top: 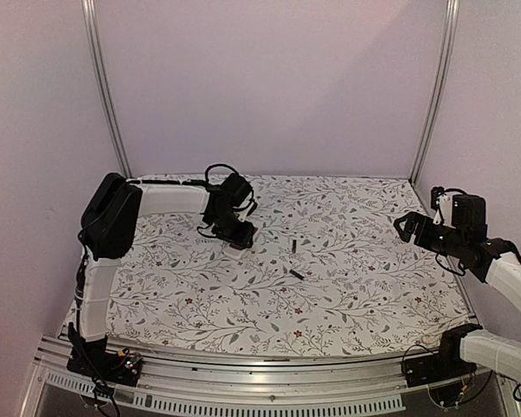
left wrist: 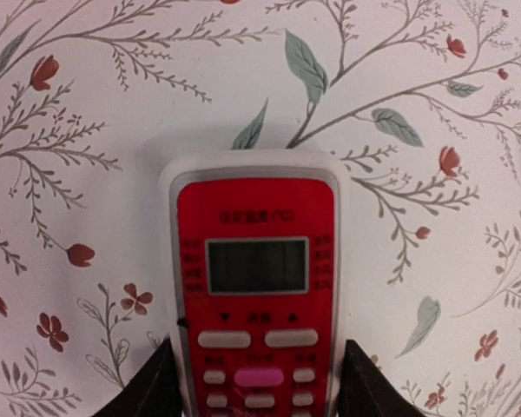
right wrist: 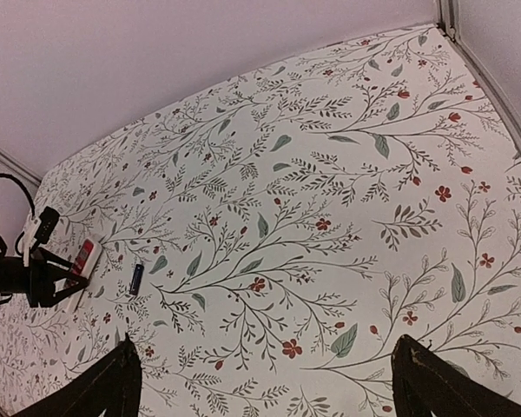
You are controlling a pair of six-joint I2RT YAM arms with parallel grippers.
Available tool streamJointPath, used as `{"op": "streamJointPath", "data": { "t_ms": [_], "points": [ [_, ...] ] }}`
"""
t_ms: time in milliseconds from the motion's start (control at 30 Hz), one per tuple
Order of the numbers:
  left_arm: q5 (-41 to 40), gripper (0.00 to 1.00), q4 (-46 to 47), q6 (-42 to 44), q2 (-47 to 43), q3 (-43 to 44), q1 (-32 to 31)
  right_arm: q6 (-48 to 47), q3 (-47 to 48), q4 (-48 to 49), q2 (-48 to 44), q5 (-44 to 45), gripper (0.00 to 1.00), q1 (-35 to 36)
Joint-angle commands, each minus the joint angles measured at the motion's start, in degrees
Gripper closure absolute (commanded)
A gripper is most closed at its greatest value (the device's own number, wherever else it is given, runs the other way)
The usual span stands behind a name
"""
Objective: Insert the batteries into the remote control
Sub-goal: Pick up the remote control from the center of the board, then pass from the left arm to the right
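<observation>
The small flat white remote control with a red button panel [left wrist: 256, 261] lies face-up on the flowered cloth [top: 356, 287], grasped between the left gripper's [left wrist: 259, 395] jaws. Two thin black cylindrical batteries [top: 294, 247] [top: 296, 274] lie to the right of those jaws. The right gripper's [right wrist: 265, 387] jaws are spread wide.

White tubular arms [top: 95, 295], black joint housings [top: 113, 217], looping black cables [top: 219, 169], black tapered fingers [right wrist: 113, 382] on right hand [right wrist: 265, 347].

Remote [left wrist: 256, 287]: white bar lying flat, red button panel and grey display facing up. Far battery [top: 293, 247] and near battery [top: 296, 274]: thin black cylinders, lying flat, apart from each other, right of the remote.
</observation>
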Motion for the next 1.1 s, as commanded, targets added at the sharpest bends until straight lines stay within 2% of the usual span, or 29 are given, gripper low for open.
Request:
{"op": "streamJointPath", "data": {
  "t_ms": [0,133,233,333,433,567,700,800,1067],
  "points": [
    [1.91,0.82,6.45,-2.06,-8.84,-4.73,-0.17,-0.36,0.67,0.76,-0.5,-3.71,0.01,0.42],
    [1.99,0.83,14.05,-3.57,-19.19,-7.62,-1.99,-2.36,3.3,3.27,-2.65,-12.19,0.01,2.08],
    [-0.99,0.83,18.63,-4.27,-27.39,-8.38,-4.9,-4.85,6.21,8.78,-5.47,-17.95,0.01,6.36],
    [-0.57,0.82,25.21,-3.8,-35.68,-10.35,-8.59,-8.61,8.71,19.46,-7.75,-18.26,0.02,13.9],
    [0.75,0.82,34.88,-4.01,-42.85,-14.35,-12.46,-14.3,12.39,27.23,-6.31,-16.4,0.02,21.89],
    [4.86,0.82,48.99,-8.64,-50.08,-21.82,-15.73,-23.94,20.31,32.89,3.99,-8.88,0.02,35.55],
    [7.08,0.82,59.51,-13.34,-53.18,-27.73,-16.73,-40.5,25.57,37.92,14.9,-6.83,0.01,46.35],
    [8.5,0.82,62.79,-14.91,-53.55,-28.95,-17.26,-46.13,28.7,42.3,22.08,-7.07,0.01,49.01],
    [10.85,0.82,68.86,-17.21,-54.81,-32.18,-17.65,-46.94,32.74,53.35,32.36,-2.82,0.01,50.33]
  ]
}}
